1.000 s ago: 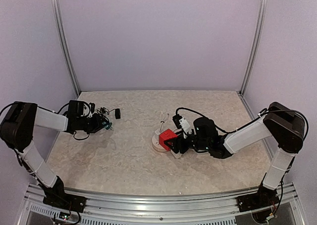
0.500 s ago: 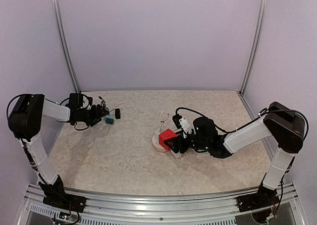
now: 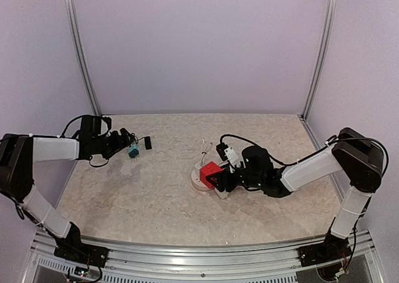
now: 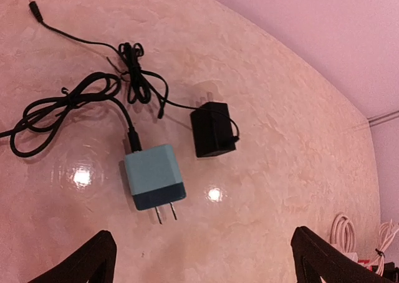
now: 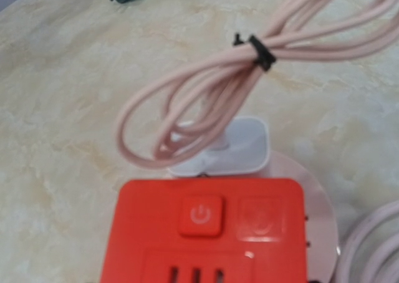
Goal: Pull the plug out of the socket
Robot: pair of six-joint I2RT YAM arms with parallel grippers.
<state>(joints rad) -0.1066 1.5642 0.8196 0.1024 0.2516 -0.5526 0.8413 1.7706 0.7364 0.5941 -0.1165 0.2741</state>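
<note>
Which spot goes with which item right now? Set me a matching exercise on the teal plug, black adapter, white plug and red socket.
Things:
1. teal plug
2. black adapter
3. white plug
4. red socket

Places:
A. sitting on a round white base
B. against the socket's far side, with a tied pale cable coming off it
C. lying flat on the table, prongs bare
D. lying just beside the teal plug

Pairs: 1-C, 2-D, 3-B, 4-A
</note>
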